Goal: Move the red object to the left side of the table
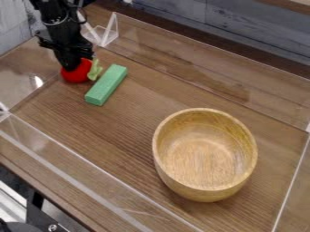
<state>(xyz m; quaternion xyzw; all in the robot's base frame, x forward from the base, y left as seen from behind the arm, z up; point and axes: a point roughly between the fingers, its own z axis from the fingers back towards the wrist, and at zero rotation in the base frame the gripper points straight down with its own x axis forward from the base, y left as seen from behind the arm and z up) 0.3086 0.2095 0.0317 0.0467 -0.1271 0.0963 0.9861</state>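
The claw (72, 61) is pinched onto the red object (78, 73) at the desk's (169, 91) far-left end, just beside a green block (105, 83). Best to release gently and lift straight, avoiding the block.

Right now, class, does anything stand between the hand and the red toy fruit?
Nothing visible does. The hand is closed on the red toy fruit; the green block lies beside the fruit, to its right in the picture, not between them.
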